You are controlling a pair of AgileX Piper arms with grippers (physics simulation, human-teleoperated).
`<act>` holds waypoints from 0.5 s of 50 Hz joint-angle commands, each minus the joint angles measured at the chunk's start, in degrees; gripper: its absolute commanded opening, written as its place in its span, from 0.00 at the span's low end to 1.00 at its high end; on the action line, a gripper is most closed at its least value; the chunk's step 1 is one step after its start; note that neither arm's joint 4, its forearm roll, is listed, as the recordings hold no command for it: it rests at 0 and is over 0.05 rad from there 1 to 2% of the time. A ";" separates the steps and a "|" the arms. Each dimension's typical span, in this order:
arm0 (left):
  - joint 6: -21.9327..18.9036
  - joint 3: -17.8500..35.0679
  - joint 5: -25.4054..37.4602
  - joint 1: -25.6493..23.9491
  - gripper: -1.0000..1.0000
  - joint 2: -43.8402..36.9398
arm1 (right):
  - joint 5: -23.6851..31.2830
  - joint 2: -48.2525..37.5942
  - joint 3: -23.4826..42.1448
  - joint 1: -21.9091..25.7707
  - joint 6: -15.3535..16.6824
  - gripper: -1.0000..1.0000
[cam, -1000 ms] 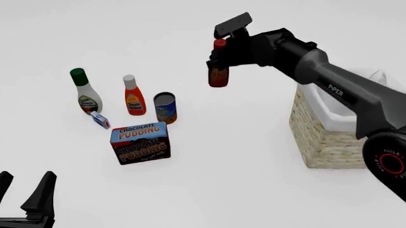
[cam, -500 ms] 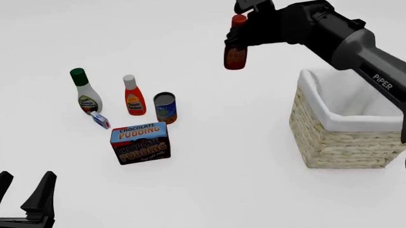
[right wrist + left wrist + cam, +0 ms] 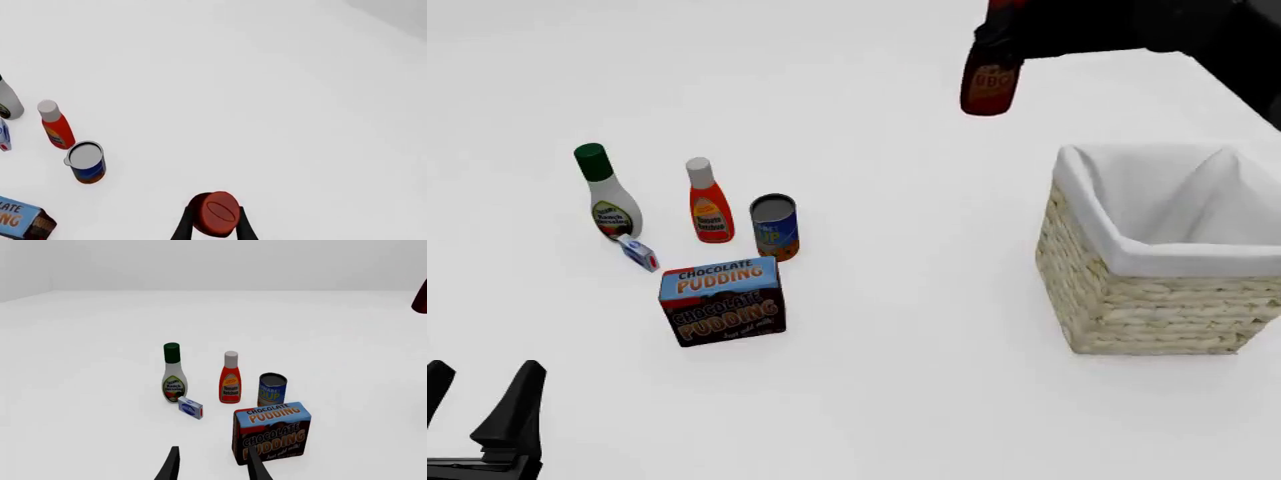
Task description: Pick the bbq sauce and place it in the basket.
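My right gripper [image 3: 1004,30] is shut on the bbq sauce [image 3: 989,86], a dark reddish-brown bottle hanging upright high above the table, left of the basket and beyond its far left corner. In the right wrist view its red cap [image 3: 217,212] sits between my two fingers [image 3: 184,225]. A sliver of the bottle shows in the left wrist view [image 3: 421,297]. The wicker basket [image 3: 1121,300] with white lining stands at the right. My left gripper [image 3: 481,420] is open and empty at the near left edge, also in its own wrist view [image 3: 213,470].
A group stands at centre left: a white bottle with green cap [image 3: 605,195], an orange-red bottle with white cap [image 3: 707,205], a can [image 3: 774,227], a chocolate pudding box [image 3: 722,300] and a small blue-white box [image 3: 638,252].
My right arm has carried the bbq sauce up and to the right, toward the basket. The left arm and the other items have not moved.
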State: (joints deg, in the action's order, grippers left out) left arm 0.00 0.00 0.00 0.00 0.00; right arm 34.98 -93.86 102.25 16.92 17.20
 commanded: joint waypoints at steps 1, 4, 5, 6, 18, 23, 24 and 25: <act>0.00 0.00 0.00 0.00 1.00 0.00 | 1.14 5.79 -3.01 -3.44 0.53 0.00; 0.00 0.00 0.00 0.00 1.00 0.00 | 1.87 7.17 -3.27 -4.53 0.74 0.00; 0.00 0.00 0.00 0.00 1.00 0.00 | 2.20 7.62 -3.31 -4.97 0.94 0.00; 0.00 0.00 0.00 0.00 1.00 0.00 | 2.58 8.20 -3.40 -5.60 1.29 0.00; 0.00 0.00 0.00 0.00 1.00 0.00 | 4.77 12.01 -4.89 -9.96 3.29 0.00; 0.00 0.00 0.00 0.00 1.00 0.00 | 5.51 13.74 -5.34 -12.62 3.93 0.00; 0.00 0.00 0.00 0.00 1.00 0.00 | 5.50 13.74 -5.35 -12.62 3.93 0.00; 0.00 0.00 0.00 0.00 1.00 0.00 | 5.59 14.08 -5.47 -13.37 3.84 0.00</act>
State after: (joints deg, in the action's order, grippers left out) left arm 0.00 0.00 0.00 0.00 0.00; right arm 39.36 -83.15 97.54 7.52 20.94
